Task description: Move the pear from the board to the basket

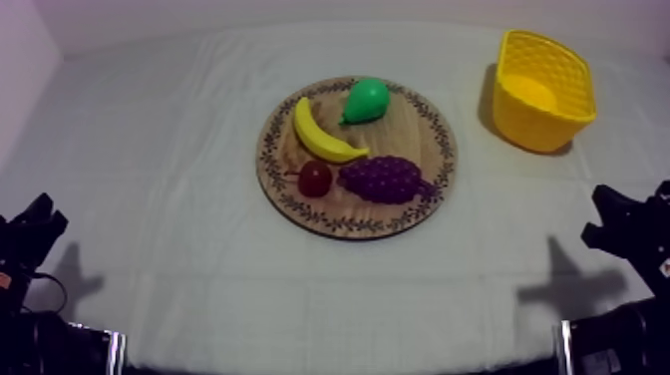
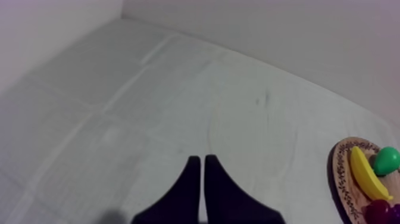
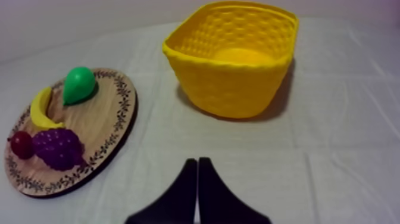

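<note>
a robot test lab, by the look of it: a tabletop point(image 1: 150, 199) under a plain grey-white cloth, bare pale walls point(image 1: 299, 10) close behind it, and a black left arm point(image 1: 30, 249) and right arm point(image 1: 633, 229) at its near corners. the props look staged rather than domestic: a toy banana point(image 1: 321, 135) and grapes point(image 1: 384, 180) on a board point(image 1: 399, 130), with a basket point(image 1: 538, 125) set apart.

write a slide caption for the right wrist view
Shut right end effector facing the yellow basket, with the pear on the wooden board beside it.

Glossy plastic pear point(image 1: 365, 100) on a wood-grain board point(image 1: 424, 125); dimpled plastic basket point(image 1: 558, 125).
</note>
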You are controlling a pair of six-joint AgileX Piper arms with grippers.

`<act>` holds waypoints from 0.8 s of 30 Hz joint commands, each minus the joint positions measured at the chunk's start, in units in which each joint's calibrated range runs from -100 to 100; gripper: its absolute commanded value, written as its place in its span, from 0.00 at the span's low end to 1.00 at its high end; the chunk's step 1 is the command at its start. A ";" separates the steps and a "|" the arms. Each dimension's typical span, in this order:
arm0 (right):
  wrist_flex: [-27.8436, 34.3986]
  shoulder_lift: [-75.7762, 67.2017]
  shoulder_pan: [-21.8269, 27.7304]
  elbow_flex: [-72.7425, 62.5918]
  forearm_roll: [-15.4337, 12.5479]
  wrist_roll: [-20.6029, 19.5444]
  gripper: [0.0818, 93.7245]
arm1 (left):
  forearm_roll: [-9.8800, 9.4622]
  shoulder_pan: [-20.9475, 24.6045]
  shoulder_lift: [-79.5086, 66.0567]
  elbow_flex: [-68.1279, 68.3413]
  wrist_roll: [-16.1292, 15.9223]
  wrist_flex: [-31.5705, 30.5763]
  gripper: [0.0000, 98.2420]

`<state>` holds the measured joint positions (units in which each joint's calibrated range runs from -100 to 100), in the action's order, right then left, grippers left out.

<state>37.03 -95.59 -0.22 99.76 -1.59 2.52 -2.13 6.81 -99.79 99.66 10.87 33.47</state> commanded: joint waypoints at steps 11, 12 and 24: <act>-0.09 -0.08 -0.09 0.02 0.05 10.40 0.00 | 0.01 0.03 -0.04 0.00 -0.01 0.00 0.00; -0.09 -0.08 -0.09 0.02 0.05 10.40 0.00 | 0.01 0.03 -0.04 0.00 -0.01 0.00 0.00; 9.12 2.11 -2.39 -7.39 2.90 10.24 0.00 | 0.01 0.03 -0.04 0.00 -0.06 0.00 0.00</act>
<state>41.87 -94.87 -2.31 97.59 1.45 9.75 -2.13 6.81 -99.79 99.66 10.84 33.47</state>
